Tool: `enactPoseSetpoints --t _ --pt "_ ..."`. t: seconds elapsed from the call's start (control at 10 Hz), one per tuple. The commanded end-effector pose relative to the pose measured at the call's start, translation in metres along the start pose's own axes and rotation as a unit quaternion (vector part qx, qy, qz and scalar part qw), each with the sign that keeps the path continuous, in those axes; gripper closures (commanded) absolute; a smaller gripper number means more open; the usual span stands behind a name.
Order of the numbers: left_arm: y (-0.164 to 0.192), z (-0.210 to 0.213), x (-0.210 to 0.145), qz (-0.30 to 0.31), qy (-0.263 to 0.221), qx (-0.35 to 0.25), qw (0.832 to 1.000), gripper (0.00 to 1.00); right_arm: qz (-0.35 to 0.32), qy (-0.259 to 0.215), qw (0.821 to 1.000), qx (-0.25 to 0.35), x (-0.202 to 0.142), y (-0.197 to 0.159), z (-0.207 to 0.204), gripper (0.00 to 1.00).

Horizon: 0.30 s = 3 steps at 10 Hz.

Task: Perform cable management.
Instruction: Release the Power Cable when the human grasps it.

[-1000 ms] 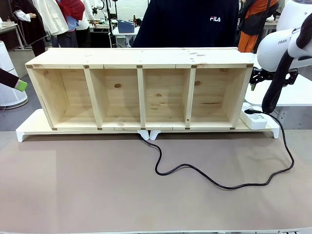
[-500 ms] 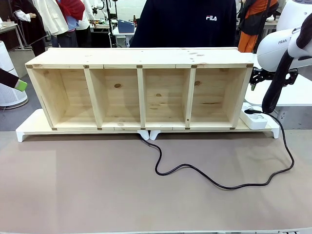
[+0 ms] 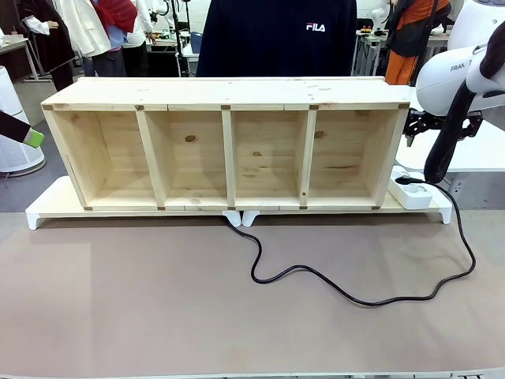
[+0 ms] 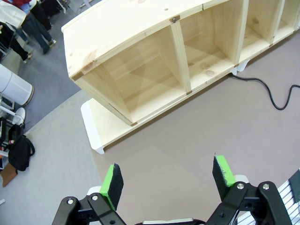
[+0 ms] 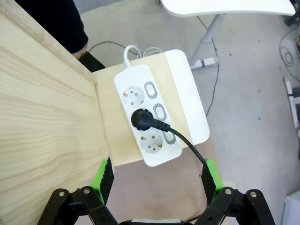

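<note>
Long, thin, glossy black power cable [image 3: 316,275] lying loose on the brown mat of the table [image 3: 118,300]. One end at the middle of the front edge of the white riser board [image 3: 47,209], by the gap between its two white feet; from there dropping toward the near edge, looping, running right across the mat, then curving back up toward the right far corner. Chunky black plug [image 5: 143,119] seated in the middle socket of the white three-socket power strip [image 5: 146,116]; strip flat on the right end of the riser, just beside the right end wall of the shelf.

Pale pine shelf with four open compartments [image 3: 229,150] standing on the riser along the far edge of the table, openings facing the robot. All four compartments holding nothing.

Left end effector [image 4: 168,180]: jaws well apart, green pads [image 4: 112,180] visible, nothing between them; hovering above the mat near the left end of the shelf, no contact with cable.

Right end effector [image 5: 157,180]: jaws wide apart, nothing clamped; poised above the power strip, with plug and first stretch of cable between the fingers in the wrist view, not touching.

Person in dark sweatshirt [image 3: 276,39] at the far side, behind the shelf.
</note>
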<state>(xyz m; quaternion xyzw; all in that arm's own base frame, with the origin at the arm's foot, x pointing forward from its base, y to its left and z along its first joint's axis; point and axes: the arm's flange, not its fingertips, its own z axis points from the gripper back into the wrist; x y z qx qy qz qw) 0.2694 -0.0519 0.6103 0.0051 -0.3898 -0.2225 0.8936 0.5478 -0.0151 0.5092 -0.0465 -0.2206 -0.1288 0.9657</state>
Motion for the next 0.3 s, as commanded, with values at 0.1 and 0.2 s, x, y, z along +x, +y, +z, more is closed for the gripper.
enactPoseSetpoints --t 0.1,0.2 --pt "0.0006 -0.0012 0.0011 0.001 -0.003 0.001 1.000 0.00 -0.002 0.000 1.000 0.001 -0.0002 0.0010 0.0005 0.03" --pt "0.0006 -0.0012 0.0011 0.001 -0.003 0.001 1.000 0.00 -0.002 0.000 1.000 0.001 -0.0002 0.0010 0.0005 0.03"
